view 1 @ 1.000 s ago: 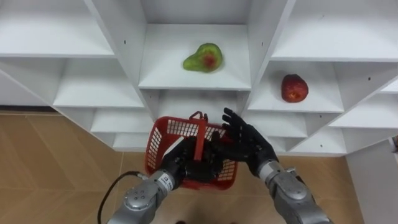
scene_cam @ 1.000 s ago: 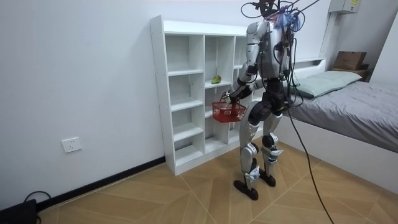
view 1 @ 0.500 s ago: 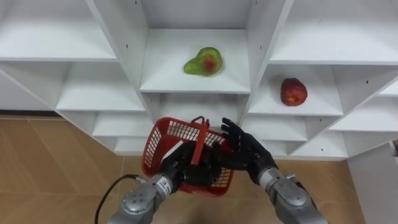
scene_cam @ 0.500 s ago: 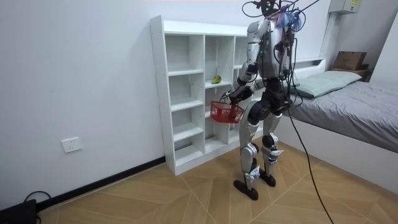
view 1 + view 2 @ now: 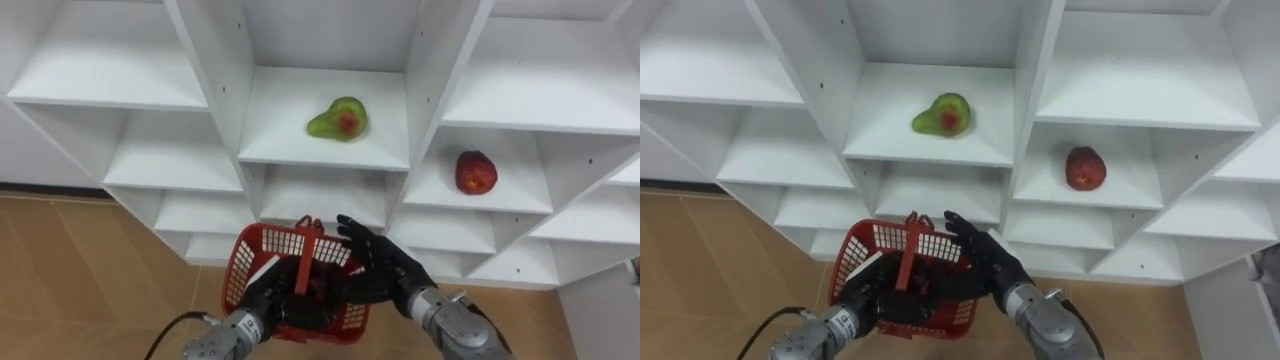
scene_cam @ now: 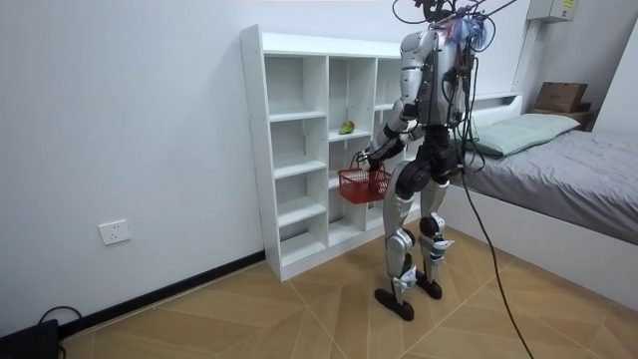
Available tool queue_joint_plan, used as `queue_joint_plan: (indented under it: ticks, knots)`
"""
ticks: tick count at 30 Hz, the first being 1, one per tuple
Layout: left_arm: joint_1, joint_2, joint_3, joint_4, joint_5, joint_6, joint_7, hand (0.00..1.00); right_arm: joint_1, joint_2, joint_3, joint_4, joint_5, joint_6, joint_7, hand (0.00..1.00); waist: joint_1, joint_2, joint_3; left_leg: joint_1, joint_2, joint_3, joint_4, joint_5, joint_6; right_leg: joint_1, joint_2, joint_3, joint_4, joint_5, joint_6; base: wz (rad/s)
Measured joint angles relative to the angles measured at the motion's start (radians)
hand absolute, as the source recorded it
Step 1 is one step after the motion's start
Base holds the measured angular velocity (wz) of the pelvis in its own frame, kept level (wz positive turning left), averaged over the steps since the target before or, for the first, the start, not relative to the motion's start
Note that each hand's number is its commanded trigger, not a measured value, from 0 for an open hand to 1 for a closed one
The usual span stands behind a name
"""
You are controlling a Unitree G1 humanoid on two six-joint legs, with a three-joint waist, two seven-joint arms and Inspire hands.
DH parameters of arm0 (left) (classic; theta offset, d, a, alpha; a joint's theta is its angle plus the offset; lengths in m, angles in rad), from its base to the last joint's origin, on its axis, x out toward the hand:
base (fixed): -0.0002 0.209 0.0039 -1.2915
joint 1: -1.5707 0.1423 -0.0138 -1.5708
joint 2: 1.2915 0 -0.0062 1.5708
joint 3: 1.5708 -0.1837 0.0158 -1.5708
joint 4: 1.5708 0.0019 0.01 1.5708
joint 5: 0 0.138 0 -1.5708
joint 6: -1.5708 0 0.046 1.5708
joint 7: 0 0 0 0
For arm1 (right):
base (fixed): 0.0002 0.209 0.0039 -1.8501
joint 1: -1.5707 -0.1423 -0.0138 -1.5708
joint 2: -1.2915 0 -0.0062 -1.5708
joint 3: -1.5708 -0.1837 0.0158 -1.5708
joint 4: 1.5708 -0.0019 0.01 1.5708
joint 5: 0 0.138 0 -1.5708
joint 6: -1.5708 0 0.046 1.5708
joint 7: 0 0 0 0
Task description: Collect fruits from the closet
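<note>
We judge collecting barely begun: the green, red-blushed pear-shaped fruit [image 5: 338, 119] and the round red apple [image 5: 476, 172] lie on the white closet shelves [image 5: 290, 125], at twelve and one o'clock of our right hand [image 5: 385, 272], whose spread fingers hold nothing, while our left hand [image 5: 270, 302] curls round the handle of the red plastic mesh basket [image 5: 285, 243].

Left hand [image 5: 272, 298]: fingers curled round the basket handle [image 5: 304, 262]. Right hand [image 5: 385, 268]: fingers straight and spread, palm turned toward the left fingers, just beside them. Both forearms are bent forward from the elbows, with the wrists close together.
</note>
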Motion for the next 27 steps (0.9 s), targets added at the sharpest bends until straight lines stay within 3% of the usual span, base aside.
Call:
queue_joint_plan:
  ticks: [10,14,21,27]
  knots:
    - [0.026,0.001,0.086,0.055,0.045,0.000,0.041,1.00,0.091,-0.034,-0.002,-0.228,-0.171,0.025,0.005,0.00,0.003,-0.002,0.0046,0.066,-0.002,0.002,-0.035,0.000,-0.002,0.071,0.004,-0.014,-0.035,0.001,0.001,0.02]
    - [0.045,-0.022,0.114,0.055,0.064,0.000,0.069,1.00,0.121,-0.035,-0.017,-0.315,-0.234,0.029,0.004,0.00,0.005,-0.004,0.0041,0.080,-0.002,0.007,-0.047,0.000,-0.002,0.081,0.005,-0.010,-0.046,0.001,0.001,-0.02]
    - [0.056,-0.015,0.117,0.090,0.081,0.000,0.084,1.00,0.133,-0.069,-0.021,-0.492,-0.273,0.060,0.018,0.00,0.007,-0.015,0.0048,0.118,-0.002,0.017,-0.075,0.000,-0.003,0.099,0.005,0.006,-0.050,-0.003,0.005,-0.08]
    - [0.073,-0.004,0.117,0.096,0.085,0.000,0.085,1.00,0.132,-0.080,-0.030,-0.618,-0.272,0.060,0.018,0.00,0.004,-0.026,0.0053,0.166,-0.001,0.027,-0.092,0.000,-0.003,0.141,0.007,0.016,-0.067,-0.003,0.006,-0.06]
